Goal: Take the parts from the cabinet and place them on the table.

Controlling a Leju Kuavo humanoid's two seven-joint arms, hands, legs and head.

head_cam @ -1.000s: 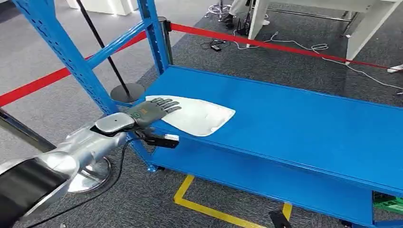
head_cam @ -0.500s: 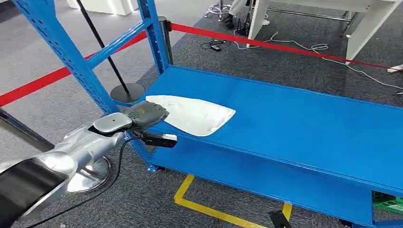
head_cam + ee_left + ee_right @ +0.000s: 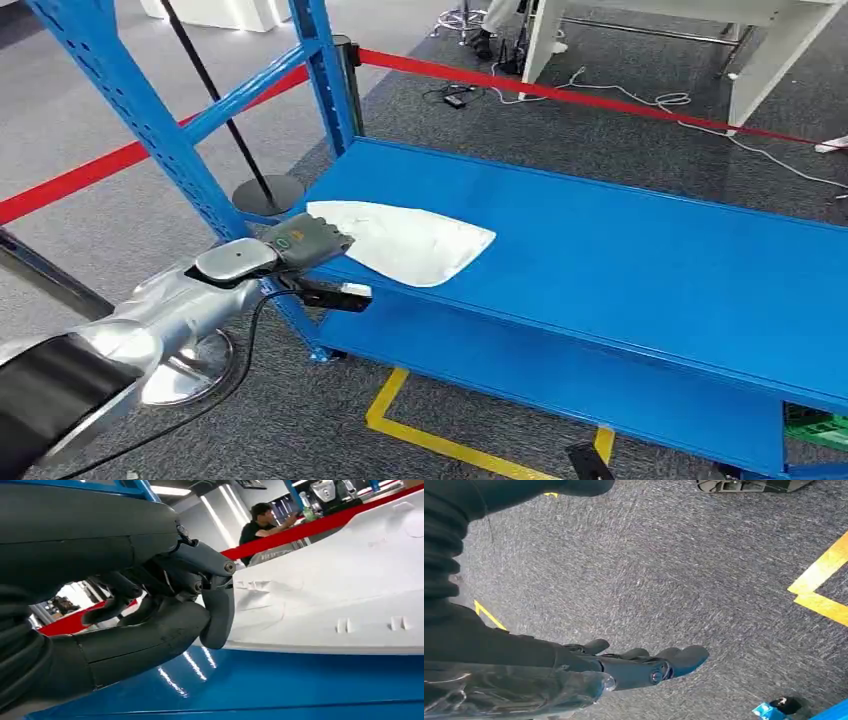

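A flat white moulded plastic part is seen left of centre in the head view, lying on the upper blue metal shelf of the cabinet. Its near-left edge is met by the left hand, whose fingers are curled at that edge; whether the part is actually gripped cannot be told. The right hand is held above grey carpet, fingers extended and empty.
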